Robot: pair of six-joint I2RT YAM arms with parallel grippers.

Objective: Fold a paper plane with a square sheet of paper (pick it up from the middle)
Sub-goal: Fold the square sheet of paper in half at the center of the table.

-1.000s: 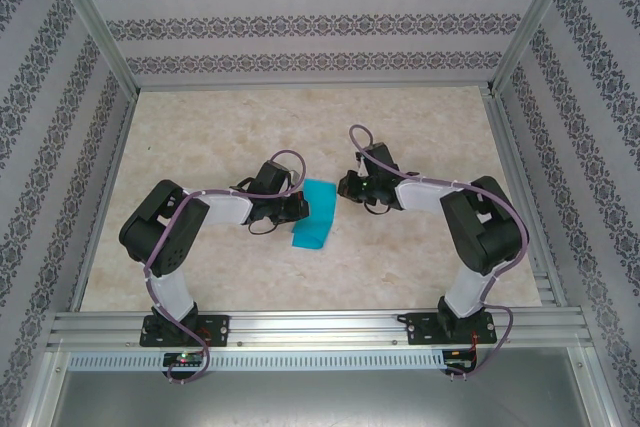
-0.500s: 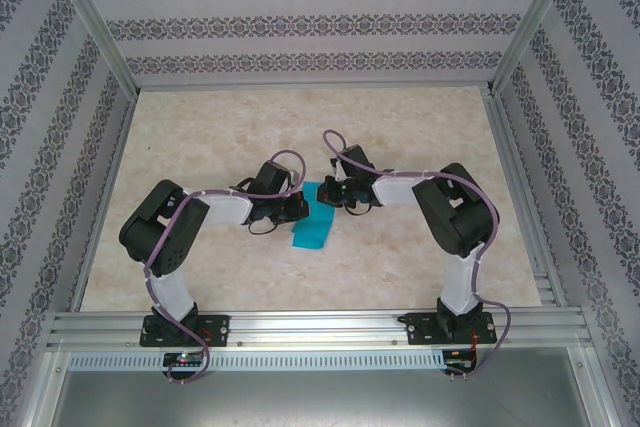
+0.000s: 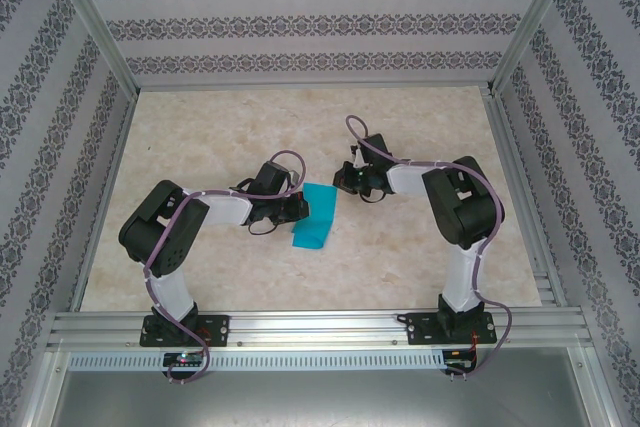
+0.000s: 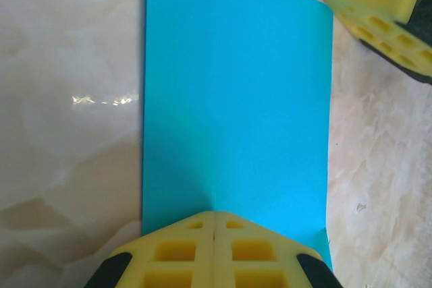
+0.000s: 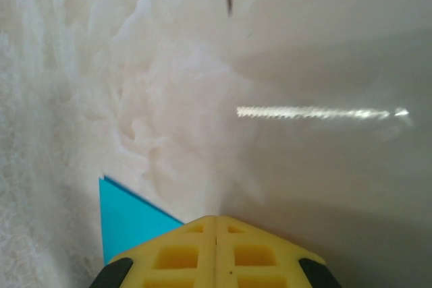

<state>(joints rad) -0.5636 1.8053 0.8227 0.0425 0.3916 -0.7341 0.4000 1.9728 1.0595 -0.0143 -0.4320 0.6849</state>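
Your paper point(image 3: 316, 215) lies flat on the table point(image 3: 220, 137) between the two arms. It is folded into a plain teal oblong, longer than it is wide, with its long sides running away from the bases and leaning a little to the right. Your left gripper point(image 3: 303, 209) sits at the paper's left edge with its jaws clenched. In the left wrist view the two yellow fingers point(image 4: 175, 254) meet along one seam with no gap, and the tip of the left gripper point(image 4: 214, 217) overlaps the nearest edge of the paper point(image 4: 236, 99). You cannot tell from here whether the tip presses on the sheet or only hangs above it, but nothing is pinched between the fingers. Your right gripper point(image 3: 343, 179) is also clenched and grasps nothing. It sits just off the paper's far right corner, over bare table. The left wrist view catches the right gripper point(image 4: 385, 11) beside that corner. In the right wrist view, one teal corner of the paper point(image 5: 125, 224) pokes out to the left of the right gripper point(image 5: 216, 219).
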